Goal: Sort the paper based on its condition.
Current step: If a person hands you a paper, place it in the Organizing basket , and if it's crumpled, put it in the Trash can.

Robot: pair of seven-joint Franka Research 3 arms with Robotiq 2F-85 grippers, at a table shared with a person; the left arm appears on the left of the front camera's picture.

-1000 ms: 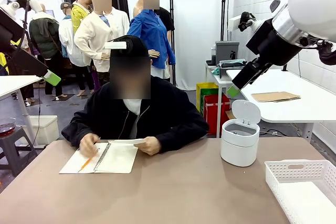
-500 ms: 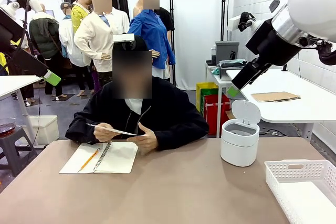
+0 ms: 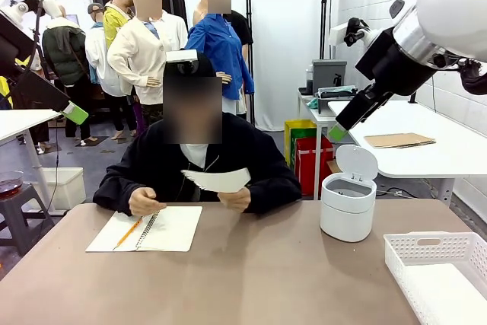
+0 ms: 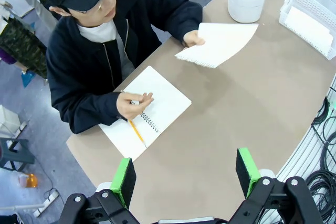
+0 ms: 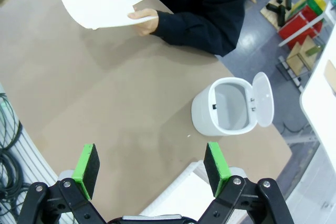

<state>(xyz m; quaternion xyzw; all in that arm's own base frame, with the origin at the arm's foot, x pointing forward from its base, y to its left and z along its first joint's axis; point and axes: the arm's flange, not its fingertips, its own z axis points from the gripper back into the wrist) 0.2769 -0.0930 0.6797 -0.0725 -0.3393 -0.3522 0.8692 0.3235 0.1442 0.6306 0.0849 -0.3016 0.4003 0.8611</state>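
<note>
1. Open spiral notebook (image 3: pixel 147 229) with an orange pencil lies on the brown table.
2. Just right of the notebook, the person's hand (image 3: pixel 235 199) holds the thin white loose paper sheet (image 3: pixel 218 180) aloft: light, floppy, probably flat; best pinched at a free edge.
3. Left gripper (image 4: pixel 186 173) and right gripper (image 5: pixel 152 169) hover, jaws wide, empty.

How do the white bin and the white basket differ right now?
Shape: the bin is a rounded tub; the basket is a low rectangular tray.
Walls: the bin's are solid, the basket's perforated.
Lid: the bin has a hinged lid standing open; the basket has none.
Contents: the bin looks empty in the right wrist view; the basket holds something flat and white.
Both are white and sit on the table.
</note>
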